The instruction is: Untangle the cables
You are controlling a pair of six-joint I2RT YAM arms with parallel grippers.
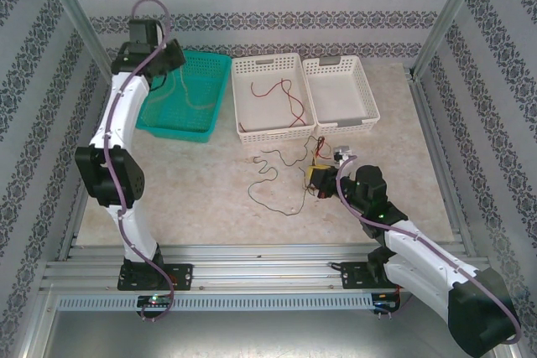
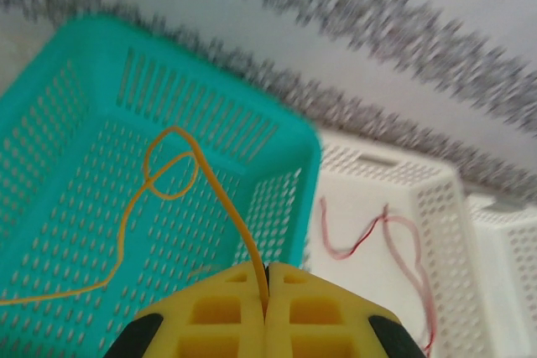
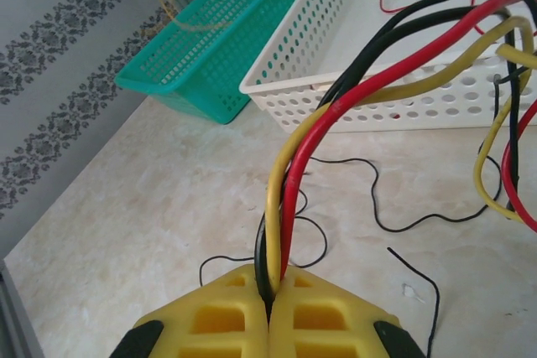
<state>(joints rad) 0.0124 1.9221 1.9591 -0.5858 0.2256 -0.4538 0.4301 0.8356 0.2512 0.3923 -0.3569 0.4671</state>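
Note:
My left gripper (image 2: 267, 278) hangs over the teal basket (image 2: 193, 115), shut on a yellow cable (image 2: 242, 231) that loops down onto the basket floor. In the top view this gripper (image 1: 159, 56) is at the basket's (image 1: 180, 123) left side. My right gripper (image 3: 273, 278) is low over the table, shut on a bundle of a yellow cable (image 3: 277, 173), a red cable (image 3: 306, 148) and a black one rising together from its fingers. A thin black cable (image 3: 369, 199) sprawls on the table (image 1: 277, 178) just ahead of it. Another red cable (image 1: 281, 98) lies in the middle white basket (image 1: 243, 98).
A second white basket (image 1: 361, 119) stands at the back right, beside the middle one. Metal frame posts and patterned walls close in the sides. Bare tabletop (image 1: 193, 199) lies in front of the teal basket.

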